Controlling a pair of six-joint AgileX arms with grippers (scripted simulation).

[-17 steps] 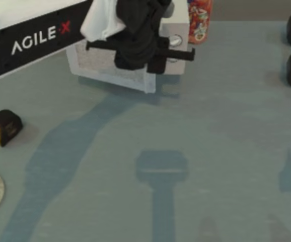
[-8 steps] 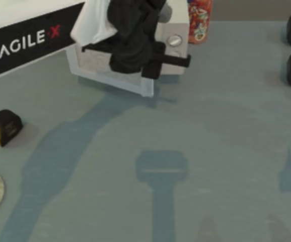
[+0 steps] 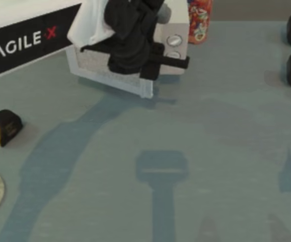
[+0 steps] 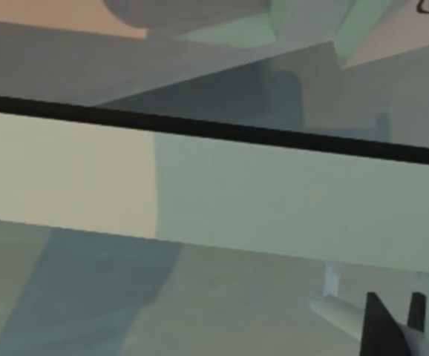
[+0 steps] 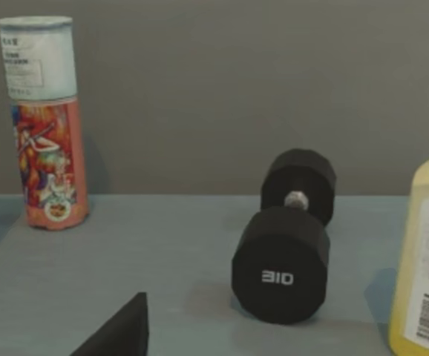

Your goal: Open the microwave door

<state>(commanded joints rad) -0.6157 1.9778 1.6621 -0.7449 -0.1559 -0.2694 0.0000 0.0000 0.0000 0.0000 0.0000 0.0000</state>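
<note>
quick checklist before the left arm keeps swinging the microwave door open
1. Microwave door off its frame: ok, its free corner stands out toward the table's front, partly open.
2. Left gripper at the door's free edge: ok in the top view; grip itself cannot tell.
3. Swing path on the table: ok, tape measure lies well left of it.
4. Can beside the microwave: ok, upright, apart from the door.
5. Dumbbell and right arm: ok, far right, not in the way.
</note>
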